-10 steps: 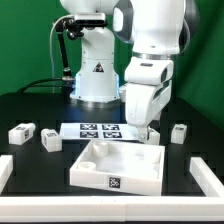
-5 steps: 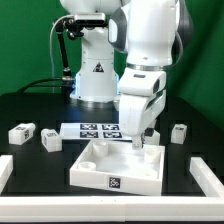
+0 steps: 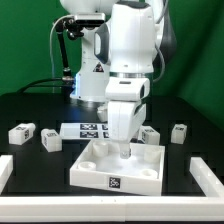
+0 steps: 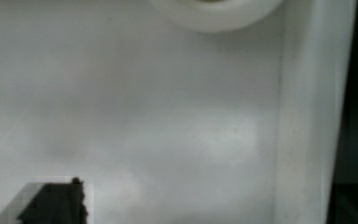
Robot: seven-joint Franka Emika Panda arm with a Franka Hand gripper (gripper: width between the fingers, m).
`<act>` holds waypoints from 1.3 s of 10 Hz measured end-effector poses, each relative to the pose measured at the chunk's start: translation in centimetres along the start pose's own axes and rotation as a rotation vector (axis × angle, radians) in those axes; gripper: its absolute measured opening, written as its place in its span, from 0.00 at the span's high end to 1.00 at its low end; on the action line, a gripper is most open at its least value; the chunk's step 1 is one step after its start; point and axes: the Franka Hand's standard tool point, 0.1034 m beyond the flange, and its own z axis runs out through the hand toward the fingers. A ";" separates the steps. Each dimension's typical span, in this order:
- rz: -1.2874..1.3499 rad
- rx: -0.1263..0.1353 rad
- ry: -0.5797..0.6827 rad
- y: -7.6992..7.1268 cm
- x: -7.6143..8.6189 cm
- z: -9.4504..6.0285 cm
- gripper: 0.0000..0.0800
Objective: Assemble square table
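Plainly, the black table [image 3: 30, 100] fills the exterior view, with the white arm [image 3: 135, 50] standing over its middle and reaching straight down. Below the arm, toward 6 o'clock on the table, lies the slab [image 3: 95, 168], recess up, its rim all around and round sockets in the corners. The marker board [image 3: 90, 128] lies flat at 12 o'clock of the slab, just beside it and partly hidden by the arm. Four legs [image 3: 50, 140] lie loose on the table, apart from the slab: two toward 10 o'clock of it, two toward 2 o'clock.

The gripper [image 3: 124, 153] straddles the slab's 12 o'clock rim, one finger inside the recess and one outside. The wrist view shows the bare recess floor, a round socket [image 4: 220, 12] and a rim wall beside it, with two dark fingertips [image 4: 55, 205] showing at the picture's edge. The fingers stand spread wide with the rim wall between them; they hold no part. Whether the inner one's tip touches the floor of the recess I cannot tell.

A small tag [image 3: 113, 182] sits on the slab's outer wall at 6 o'clock.
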 end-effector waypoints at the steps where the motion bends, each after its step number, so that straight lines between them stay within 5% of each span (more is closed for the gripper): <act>1: 0.002 0.001 0.000 -0.1 0.1 0.1 0.19; 4: 0.004 0.003 -0.001 -0.1 0.0 0.2 0.22; 5: 0.004 0.003 -0.001 -0.2 0.0 0.2 0.45; 6: 0.004 0.003 -0.001 -0.2 0.0 0.2 0.45; 8: 0.004 0.004 -0.001 -0.2 0.0 0.2 0.87; 13: 0.004 0.005 -0.001 -0.2 0.0 0.3 0.93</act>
